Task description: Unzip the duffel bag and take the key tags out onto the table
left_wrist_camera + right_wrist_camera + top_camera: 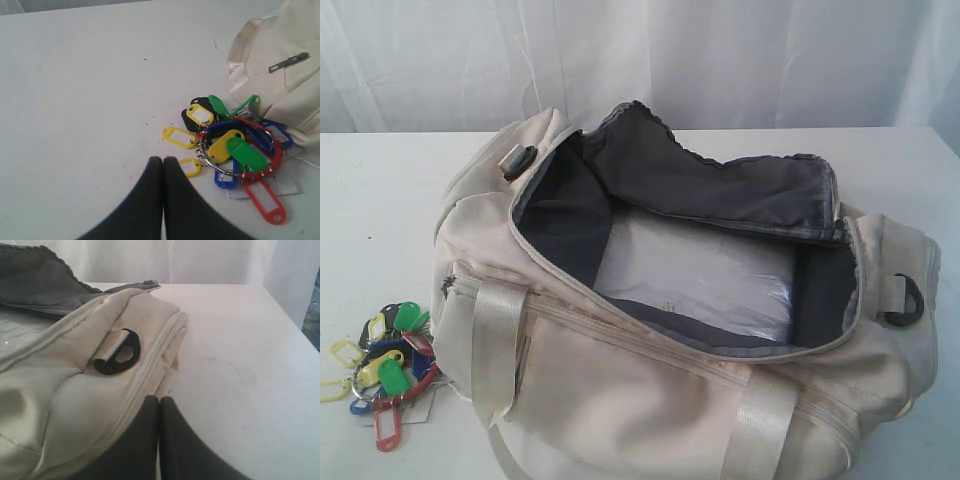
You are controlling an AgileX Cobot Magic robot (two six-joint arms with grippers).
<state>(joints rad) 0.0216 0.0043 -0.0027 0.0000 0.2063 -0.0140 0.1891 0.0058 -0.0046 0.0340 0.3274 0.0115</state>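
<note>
- Exterior view: the duffel bag (650,400) is lying on the table (380,200) with its top zipper undone and its mouth gaping, showing dark grey lining (720,190) and a pale, shiny floor.
- The key tags (390,365) are lying on the table just beside the bag's left end, outside the bag.
- Left wrist view: the left gripper (163,162) is pointing toward the tags with its dark fingers pressed together, gripping nothing; red, green, blue and yellow tags are spreading over a white paper label (287,186).
- Right wrist view: the right gripper (159,402) is pointing along the bag's right end, fingers pressed together and empty, close to a black D-ring (120,354).
</note>
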